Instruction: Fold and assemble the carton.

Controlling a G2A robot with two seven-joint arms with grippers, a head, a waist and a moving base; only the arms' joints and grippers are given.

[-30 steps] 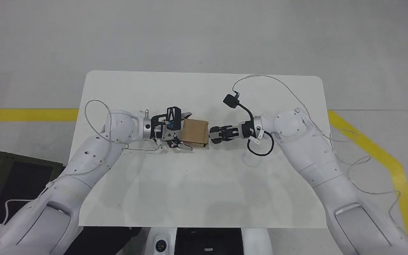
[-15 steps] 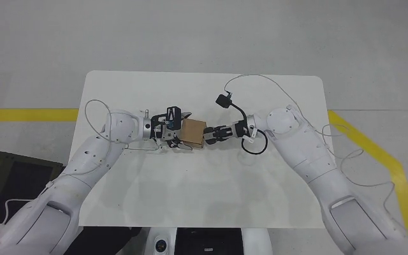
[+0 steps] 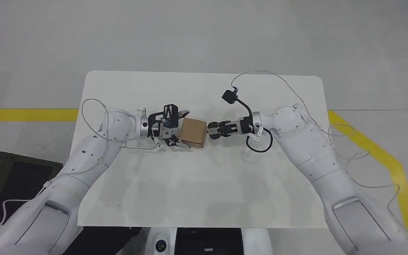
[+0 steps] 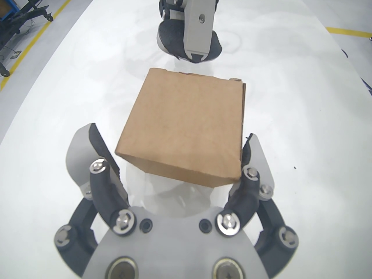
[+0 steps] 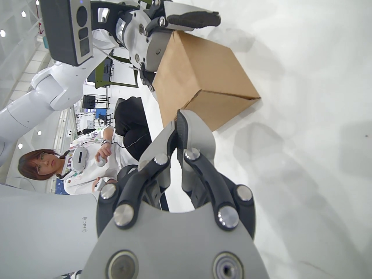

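White table [image 3: 204, 197] on grey floor [image 3: 191, 32]. 2 yellow lines [image 3: 38, 115] on floor, 1 each side. Wheeled rack [image 4: 23, 12] off beyond table.

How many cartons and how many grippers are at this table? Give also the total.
carton: 1
grippers: 2, the left gripper and the right gripper
Total: 3
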